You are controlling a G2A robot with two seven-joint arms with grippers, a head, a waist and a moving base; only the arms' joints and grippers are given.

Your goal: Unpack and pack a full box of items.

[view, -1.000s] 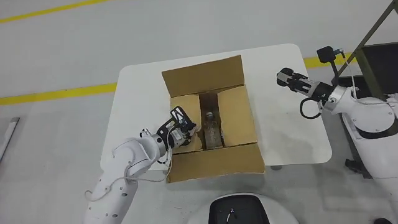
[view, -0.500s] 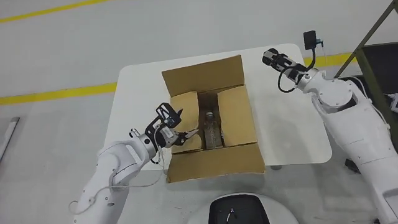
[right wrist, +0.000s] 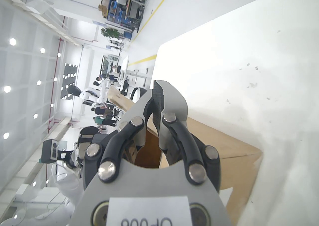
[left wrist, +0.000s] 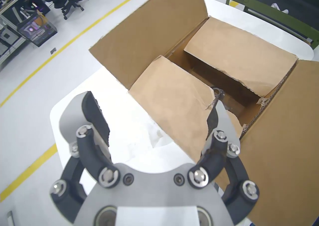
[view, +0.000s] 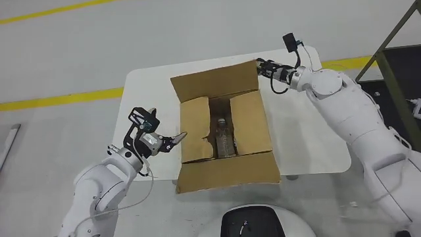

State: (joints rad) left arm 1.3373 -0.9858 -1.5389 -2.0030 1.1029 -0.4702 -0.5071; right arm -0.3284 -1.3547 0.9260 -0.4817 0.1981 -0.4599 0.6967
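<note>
Top view: white rounded table [view: 309,105] carrying an open brown cardboard box [view: 227,171] near its middle.
Flaps: far flap [view: 214,82] raised and leaning away to the far side; left inner flap [view: 196,128] and right inner flap [view: 250,122] angled down over the opening, with a dark gap between them.
Contents: clear plastic bottle [view: 224,138] lying inside the box in that gap, lengthwise from near to far.
Left arm: left gripper [view: 168,138] just left of the box, over bare table, pointed at the left inner flap.
Left wrist view: left gripper [left wrist: 153,97] spread wide, holding nothing; one fingertip [left wrist: 216,102] at the torn edge of the left inner flap [left wrist: 172,102], contact unclear.
Right arm: right gripper [view: 261,66] at the far right corner of the far flap, well apart from the left gripper.
Right wrist view: right gripper [right wrist: 159,92] with fingers drawn together, almost no gap; unclear whether cardboard sits pinched between them.
Floor: yellow floor line [view: 66,99] running left of the table, another at the far side.
</note>
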